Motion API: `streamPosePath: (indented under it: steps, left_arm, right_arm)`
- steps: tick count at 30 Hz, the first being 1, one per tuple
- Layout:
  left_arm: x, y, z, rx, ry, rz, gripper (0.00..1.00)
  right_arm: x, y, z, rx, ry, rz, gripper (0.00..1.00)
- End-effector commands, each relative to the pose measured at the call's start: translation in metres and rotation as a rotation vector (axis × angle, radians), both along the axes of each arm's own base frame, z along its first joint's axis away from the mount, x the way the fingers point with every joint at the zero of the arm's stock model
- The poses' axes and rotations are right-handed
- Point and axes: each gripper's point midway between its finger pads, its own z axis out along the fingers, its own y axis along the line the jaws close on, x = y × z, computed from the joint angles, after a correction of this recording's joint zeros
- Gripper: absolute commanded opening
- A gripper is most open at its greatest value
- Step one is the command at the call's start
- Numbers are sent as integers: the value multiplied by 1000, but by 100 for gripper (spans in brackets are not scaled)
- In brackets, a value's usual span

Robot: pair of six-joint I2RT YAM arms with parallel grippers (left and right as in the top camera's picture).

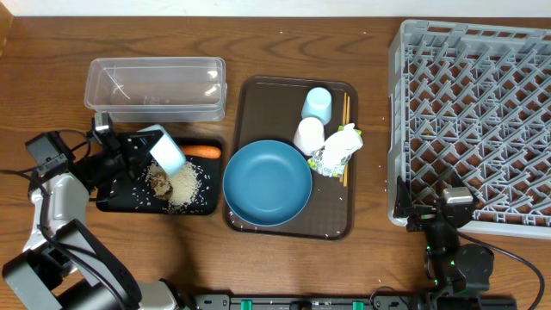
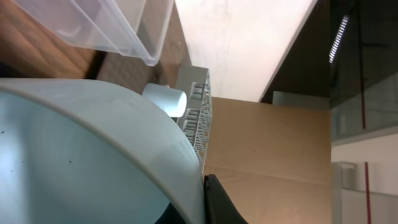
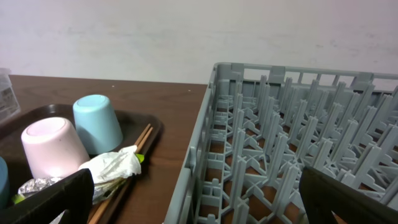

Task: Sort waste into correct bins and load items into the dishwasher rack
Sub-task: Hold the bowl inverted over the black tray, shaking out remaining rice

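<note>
Clamping the small pale blue bowl (image 1: 168,153) at its rim in the left gripper's (image 1: 142,153) jaws, tipped above the black tray (image 1: 110,203) over rice grains (image 1: 194,182) and a brown lump (image 1: 161,182). Smooth, glossy, rigid; probably light, breakable and slippery, so best pinched deep across the wall. Keeping the right gripper's (image 1: 437,215) jaws wide and empty beside the dishwasher rack (image 1: 482,103).

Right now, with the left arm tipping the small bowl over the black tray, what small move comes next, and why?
Probably level the small pale blue bowl and lift it off the black tray: rice and the brown lump already lie there, and the bowl's inside looks nearly bare from the left wrist.
</note>
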Motion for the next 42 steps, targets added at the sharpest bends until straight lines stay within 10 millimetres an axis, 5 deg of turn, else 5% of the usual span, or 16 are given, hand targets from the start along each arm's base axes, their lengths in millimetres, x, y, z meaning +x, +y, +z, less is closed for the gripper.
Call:
streamPosePath:
  steps: [1, 5, 9, 12, 15, 18, 22, 24, 28, 31, 39, 42]
  left_arm:
    - [-3, -3, 16, -80, -63, -37, 6]
    - [4, 6, -8, 41, 4, 20, 6]
    - [-1, -2, 11, -14, -107, -37, 6]
    - [1, 3, -9, 30, 14, 11, 6]
    - [-7, -9, 13, -87, -52, -49, 6]
    - [-3, -5, -3, 15, -30, -24, 6]
    - [-5, -10, 10, -6, -119, -58, 6]
    - [-1, -3, -9, 67, -34, -16, 6]
    - [-2, -9, 15, 17, -187, -71, 6]
    - [0, -6, 10, -4, -104, -49, 6]
    - [-1, -12, 17, 55, -239, -89, 6]
    - [2, -11, 4, 106, -186, -70, 6]
  right_arm:
    - [0, -3, 0, 10, 0, -13, 99]
    - [0, -3, 0, 10, 0, -13, 99]
    - [0, -3, 0, 10, 0, -13, 99]
    - [0, -3, 0, 10, 0, -13, 99]
    - [0, -3, 0, 10, 0, -13, 99]
    - [0, -3, 0, 10, 0, -13, 99]
    - [0, -3, 0, 11, 1, -13, 99]
    - [0, -3, 0, 11, 1, -13, 99]
    - [0, -3, 0, 10, 0, -13, 99]
    - [0, -3, 0, 10, 0, -13, 99]
    - [0, -3, 0, 11, 1, -13, 99]
    - [0, -3, 0, 10, 0, -13, 99]
